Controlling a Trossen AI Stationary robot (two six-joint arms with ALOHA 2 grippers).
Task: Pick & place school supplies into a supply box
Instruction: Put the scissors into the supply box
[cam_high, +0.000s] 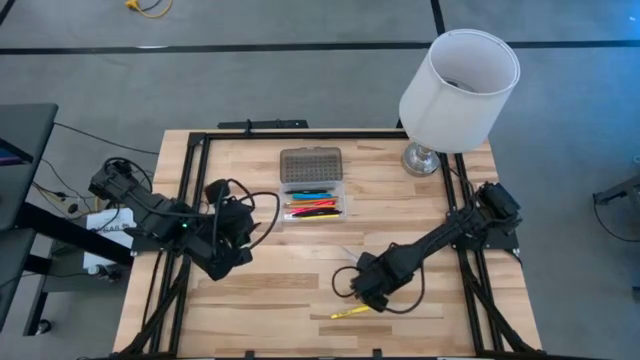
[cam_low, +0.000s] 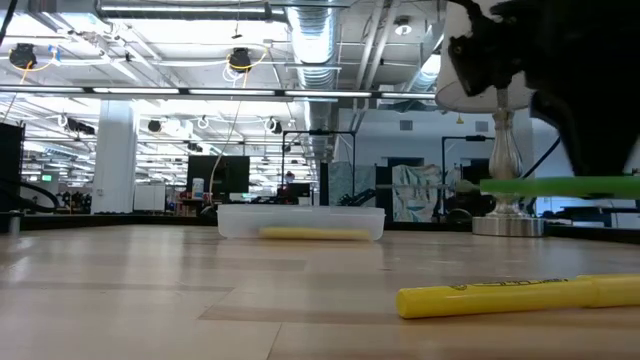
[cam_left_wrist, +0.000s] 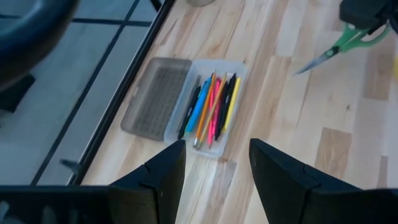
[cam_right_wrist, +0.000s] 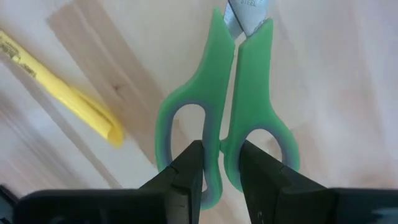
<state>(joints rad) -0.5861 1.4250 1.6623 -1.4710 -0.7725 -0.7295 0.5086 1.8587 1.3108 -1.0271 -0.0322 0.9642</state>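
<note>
The supply box's clear base (cam_high: 344, 192) lies at the table's far middle with several coloured pens (cam_left_wrist: 211, 106) inside, its grey lid (cam_high: 310, 163) flat on the table on the base's far side. Green-handled scissors (cam_right_wrist: 230, 93) hang level above the table (cam_low: 560, 186), with my right gripper (cam_high: 364, 286) shut on them at the near right. A yellow marker (cam_high: 350, 312) lies on the wood just nearer than that gripper. My left gripper (cam_left_wrist: 214, 174) hovers open over the table's left part, holding nothing. My right gripper pinches the scissors' two green handles (cam_right_wrist: 221, 146) between its two fingers, where the inner sides of the two loops meet. The fingers (cam_right_wrist: 189, 168) come from above, pointing down, one at each loop. The scissors are lifted clear and lie level, blades shut.
A lamp with a white shade (cam_high: 458, 90) stands on its metal foot (cam_high: 425, 158) at the far right corner. Black frame rails (cam_high: 190, 190) run along the table's left, right and far edges. Bare wood lies between the box and my right gripper.
</note>
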